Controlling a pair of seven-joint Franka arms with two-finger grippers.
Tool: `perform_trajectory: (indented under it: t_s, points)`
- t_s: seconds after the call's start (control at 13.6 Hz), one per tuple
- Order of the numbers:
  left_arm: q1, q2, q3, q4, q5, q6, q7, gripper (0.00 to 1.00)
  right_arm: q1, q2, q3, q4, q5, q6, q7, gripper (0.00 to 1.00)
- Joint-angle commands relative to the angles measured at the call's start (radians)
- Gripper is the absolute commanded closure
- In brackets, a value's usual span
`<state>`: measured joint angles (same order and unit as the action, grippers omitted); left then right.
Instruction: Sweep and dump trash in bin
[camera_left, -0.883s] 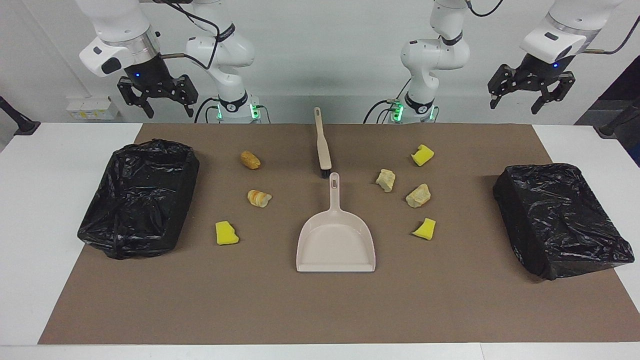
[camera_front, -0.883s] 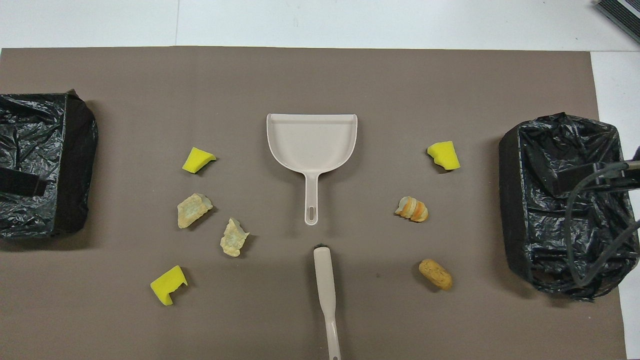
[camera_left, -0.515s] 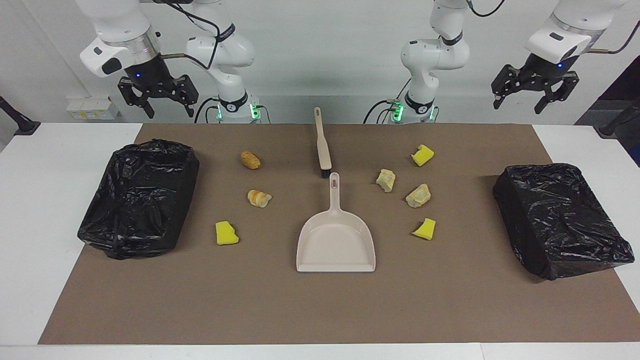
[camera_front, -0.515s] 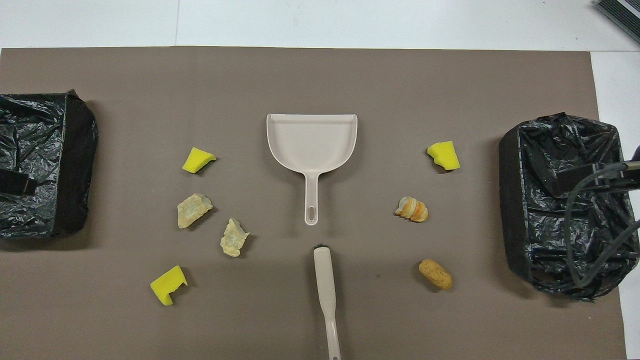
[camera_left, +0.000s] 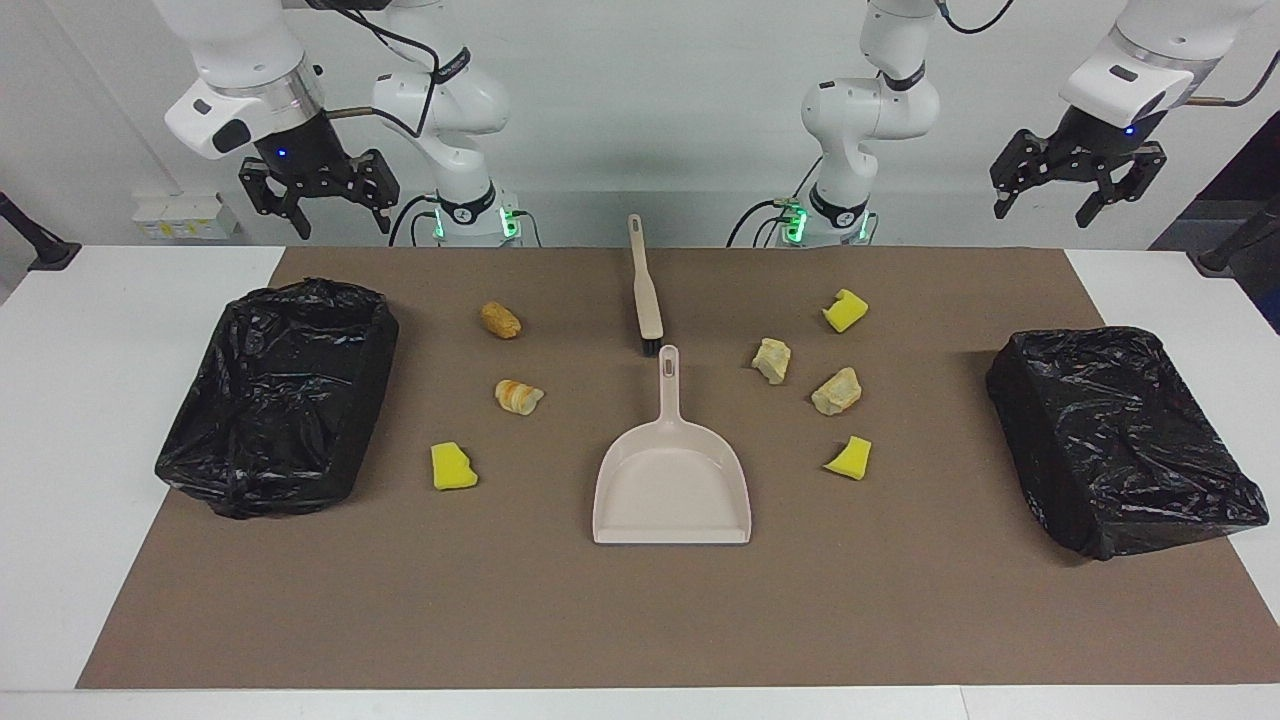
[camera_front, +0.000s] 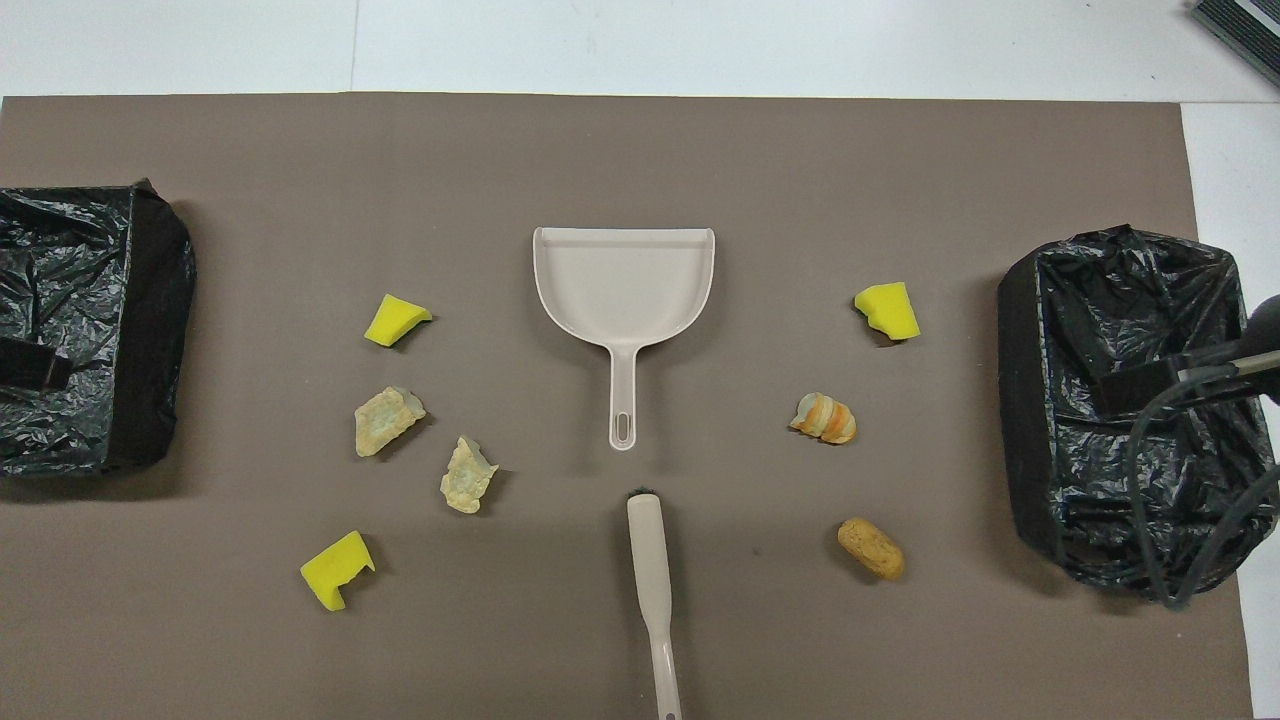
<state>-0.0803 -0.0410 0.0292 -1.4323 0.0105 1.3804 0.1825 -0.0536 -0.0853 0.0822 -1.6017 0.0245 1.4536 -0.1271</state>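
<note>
on the brown mat of the worktop (camera_left: 640, 620), well below both sets of fingers, the trash (camera_left: 837, 391) lay scattered either side of the dustpan (camera_left: 671, 490) and brush (camera_left: 645, 288): yellow sponge chunks, tan lumps, bread pieces. it looked light and crumbly, likely to roll, so sweeping suited it better than pinching; the brush's slim handle seemed the place to grip. the left gripper (camera_left: 1076, 190) and right gripper (camera_left: 315, 200) hung high near the two black-lined bins (camera_left: 275, 395), fingers spread, holding nothing.
</note>
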Motion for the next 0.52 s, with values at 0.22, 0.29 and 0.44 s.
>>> perform_trajectory:
  t_s: [0.22, 0.29, 0.44]
  points:
    - [-0.018, -0.049, -0.043, -0.066, 0.003, 0.008, -0.011, 0.0, 0.012, 0.038, 0.037, -0.023, 0.054, 0.071, 0.006, 0.0]
    - [-0.018, -0.053, -0.072, -0.069, 0.003, 0.002, -0.03, 0.0, 0.012, 0.057, 0.05, -0.015, 0.052, 0.071, 0.05, 0.0]
    - [-0.018, -0.056, -0.113, -0.071, 0.0, 0.002, -0.084, 0.0, 0.012, 0.111, 0.092, 0.017, 0.052, 0.071, 0.134, 0.0]
